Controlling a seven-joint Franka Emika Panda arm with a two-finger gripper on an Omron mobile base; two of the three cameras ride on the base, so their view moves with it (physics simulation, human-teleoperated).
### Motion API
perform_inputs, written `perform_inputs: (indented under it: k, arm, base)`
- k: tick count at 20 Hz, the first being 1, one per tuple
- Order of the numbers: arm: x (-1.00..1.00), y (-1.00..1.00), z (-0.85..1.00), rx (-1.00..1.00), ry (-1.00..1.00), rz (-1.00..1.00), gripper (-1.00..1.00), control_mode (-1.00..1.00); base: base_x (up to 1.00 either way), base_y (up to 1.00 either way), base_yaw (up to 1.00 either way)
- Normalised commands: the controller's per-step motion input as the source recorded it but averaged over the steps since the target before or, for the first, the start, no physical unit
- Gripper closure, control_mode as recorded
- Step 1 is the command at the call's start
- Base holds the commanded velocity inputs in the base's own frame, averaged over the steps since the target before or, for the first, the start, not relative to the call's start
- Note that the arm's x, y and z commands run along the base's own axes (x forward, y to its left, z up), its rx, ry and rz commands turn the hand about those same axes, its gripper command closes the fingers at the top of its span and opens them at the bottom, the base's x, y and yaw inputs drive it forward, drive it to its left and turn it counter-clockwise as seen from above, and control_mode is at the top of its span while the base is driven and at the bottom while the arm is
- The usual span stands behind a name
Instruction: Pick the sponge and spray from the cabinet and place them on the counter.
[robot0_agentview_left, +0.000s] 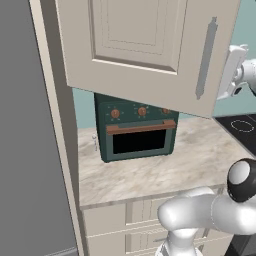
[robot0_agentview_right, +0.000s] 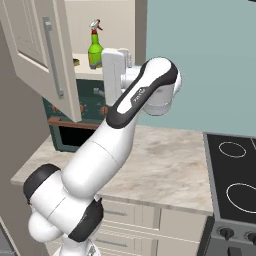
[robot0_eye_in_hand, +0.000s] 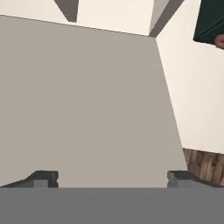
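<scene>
Spray (robot0_agentview_right: 95, 47) upright on the open cabinet (robot0_agentview_right: 107, 30) shelf beside the sponge (robot0_agentview_right: 76, 62), just left of my raised wrist; my pincer (robot0_eye_in_hand: 112, 178), jaws wide and empty, faces a blank panel.

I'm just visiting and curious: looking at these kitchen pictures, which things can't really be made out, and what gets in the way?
- Sponge: in the right base view just a sliver shows past the open cabinet door.
- Spray: its lower body sits in the open, just left of the robot's white hand in the same view.
- Cabinet shelf: in the left base view the door covers it.
- Tool: the hand view shows its tips apart, facing a plain panel; what lies beyond is hidden.
</scene>
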Motion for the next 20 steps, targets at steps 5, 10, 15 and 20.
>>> perform_inputs:
  k: [5, 10, 15, 20]
  arm:
    - [0.00, 0.09, 0.12, 0.00, 0.00, 0.09, -1.00, -1.00]
    - [0.00, 0.22, 0.00, 0.00, 0.00, 0.08, -1.00, -1.00]
    - [0.00, 0.20, 0.06, 0.00, 0.00, 0.09, -1.00, -1.00]
    - [-0.39, 0.07, 0.18, 0.00, -0.10, 0.04, -1.00, -1.00]
  base:
    - [0.00, 0.00, 0.00]
    - [0.00, 0.00, 0.00]
    - [0.00, 0.00, 0.00]
    - [0.00, 0.00, 0.00]
